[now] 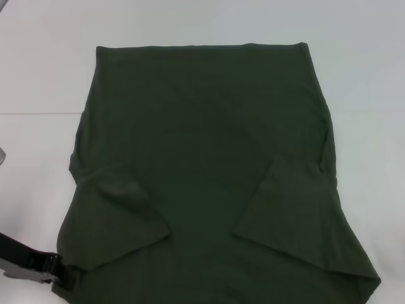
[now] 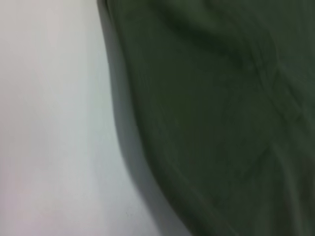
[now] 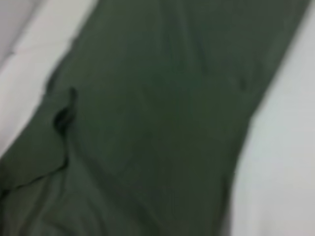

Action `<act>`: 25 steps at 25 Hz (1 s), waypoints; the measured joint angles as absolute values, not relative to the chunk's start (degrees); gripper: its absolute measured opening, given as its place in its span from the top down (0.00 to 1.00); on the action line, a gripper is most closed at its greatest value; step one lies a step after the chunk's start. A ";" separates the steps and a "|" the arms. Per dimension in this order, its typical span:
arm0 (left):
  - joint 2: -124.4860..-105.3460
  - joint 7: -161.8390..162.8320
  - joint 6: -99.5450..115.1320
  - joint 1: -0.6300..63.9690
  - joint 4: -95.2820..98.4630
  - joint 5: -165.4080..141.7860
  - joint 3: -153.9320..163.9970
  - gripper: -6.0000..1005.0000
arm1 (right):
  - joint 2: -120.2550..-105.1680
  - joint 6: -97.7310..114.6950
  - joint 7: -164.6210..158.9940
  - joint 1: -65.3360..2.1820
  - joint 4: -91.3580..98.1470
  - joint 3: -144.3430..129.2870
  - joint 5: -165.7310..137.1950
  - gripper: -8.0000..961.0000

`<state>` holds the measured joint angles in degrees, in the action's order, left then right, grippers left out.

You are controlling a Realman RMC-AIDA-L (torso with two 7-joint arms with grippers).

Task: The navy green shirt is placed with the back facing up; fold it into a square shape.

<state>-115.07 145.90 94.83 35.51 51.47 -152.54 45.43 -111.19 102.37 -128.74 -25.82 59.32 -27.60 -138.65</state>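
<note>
Left pincer (image 1: 60,269) seen at the lower left corner of the head view, black, low on the desk (image 1: 38,76), touching or just beside the near left corner of the shirt (image 1: 209,158); nearly together, but whether clamped on cloth could not be told. Right pincer not seen anywhere, so its state could not be told.

Shirt lay flat across the middle of the head view, plain side up, running from the bottom edge to a straight far edge in the upper part of the frame. Both sleeves already folded inward: one flap at lower left, one at lower right, leaving a long panel, wider near the bottom edge. Left wrist view showed only the cloth's edge against pale desk (image 2: 49,123), with a shadow under the edge suggesting a slight lift there. Right wrist view showed the shirt (image 3: 157,128) lengthwise, with a small pucker along one side.

Judged soft, light and limp: likely to sag and drag when lifted, and the tucked sleeves could slip open. Best taken at the two near corners, pinching all layers together, then carried toward the far edge to halve the length. Plain weave looked matte, not slippery; nothing fragile. Wrinkles likely if only one corner were pulled.
</note>
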 joint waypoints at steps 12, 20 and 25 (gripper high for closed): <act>-114.88 143.34 95.05 35.35 51.05 -152.49 45.16 0.95 | -111.86 111.21 -144.22 -33.19 62.48 -32.81 -152.38 0.10; -115.11 143.19 95.12 35.32 51.01 -152.49 45.18 0.95 | -115.44 108.07 -142.27 -33.25 62.25 -34.17 -152.40 0.10; -115.21 143.15 94.87 35.36 50.54 -152.49 45.18 0.95 | -116.38 104.53 -142.04 -33.03 60.01 -36.75 -152.56 0.10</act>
<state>-115.21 143.15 94.87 35.36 50.54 -152.49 45.18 -116.38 104.53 -142.04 -33.03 60.01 -36.75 -152.56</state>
